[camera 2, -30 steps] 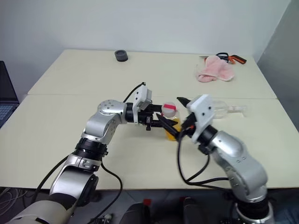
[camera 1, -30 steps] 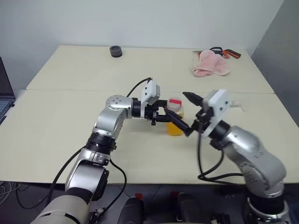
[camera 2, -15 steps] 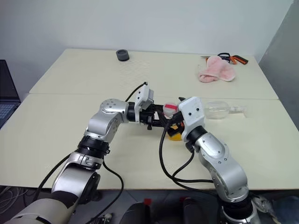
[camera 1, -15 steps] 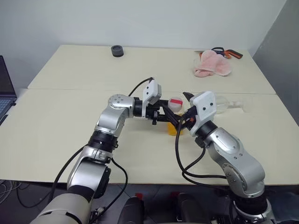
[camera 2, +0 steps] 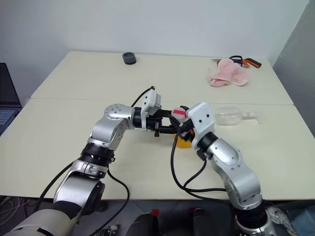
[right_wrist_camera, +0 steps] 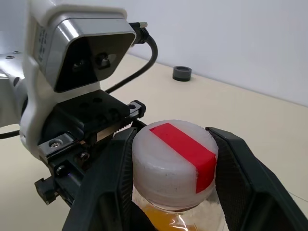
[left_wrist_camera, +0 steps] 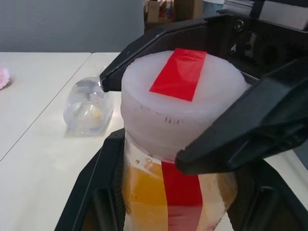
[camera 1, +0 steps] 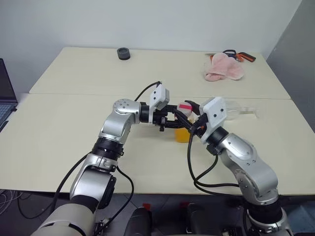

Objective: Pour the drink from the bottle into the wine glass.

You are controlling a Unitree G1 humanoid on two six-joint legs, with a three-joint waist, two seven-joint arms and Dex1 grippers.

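Observation:
The bottle (camera 1: 182, 132) stands upright near the table's middle, with orange-yellow drink (left_wrist_camera: 142, 185) in its lower part. Its white cap (right_wrist_camera: 173, 156) carries a red strip. My left gripper (camera 1: 175, 122) reaches in from the left and is shut on the bottle's body. My right gripper (camera 1: 189, 112) comes from the right, its two black fingers (right_wrist_camera: 238, 166) clamped on opposite sides of the cap. The wine glass (camera 1: 239, 109) lies on its side on the table just beyond and to the right of the bottle, clear and colourless.
A pink cloth (camera 1: 223, 68) and orange-handled scissors (camera 1: 242, 56) lie at the far right of the table. A small black round object (camera 1: 122, 53) sits at the far edge. A laptop (camera 1: 4, 96) is at the left edge.
My right gripper's fingers stood wide apart around the bottle's top and have closed in onto the cap. The left arm and the bottle have stayed put.

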